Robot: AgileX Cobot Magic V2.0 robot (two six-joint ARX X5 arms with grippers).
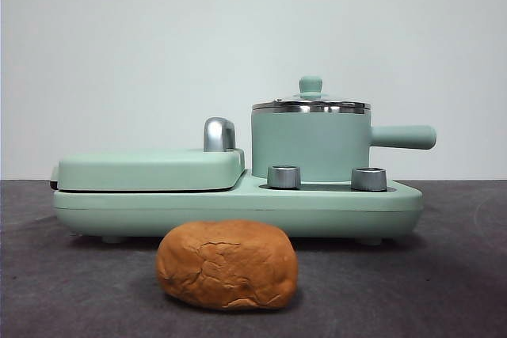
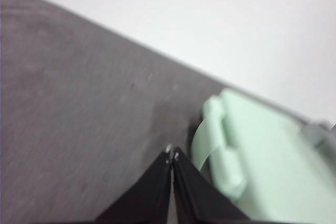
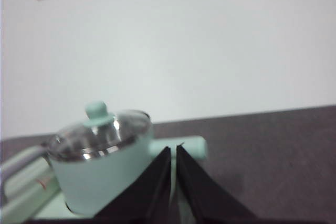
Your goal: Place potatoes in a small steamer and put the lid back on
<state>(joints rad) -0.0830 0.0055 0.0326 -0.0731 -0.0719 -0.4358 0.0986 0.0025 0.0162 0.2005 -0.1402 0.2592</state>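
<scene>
Front view | potato (image 1: 226,264) on table edge; lid (image 1: 310,104) on steamer (image 1: 310,146)

Potato (image 1: 227,265): orange-brown, matte, pale cracked lines in skin. Small steamer (image 1: 310,146): mint-green body and side handle w/ steel rim; lid (image 1: 310,102): clear glass, steel edge, mint-green knob. Griddle cover (image 1: 148,169) and base unit (image 1: 238,207): mint-green, chrome handle, two silver-grey dials; bench (image 1: 63,290): dark grey, faintly mottled; wall (image 1: 238,37): white.

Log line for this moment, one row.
orange-brown cracked potato lump: on table | clear glass lid: on mint-green pot | left pincer: shut, empty | right pincer: shut, empty
</scene>
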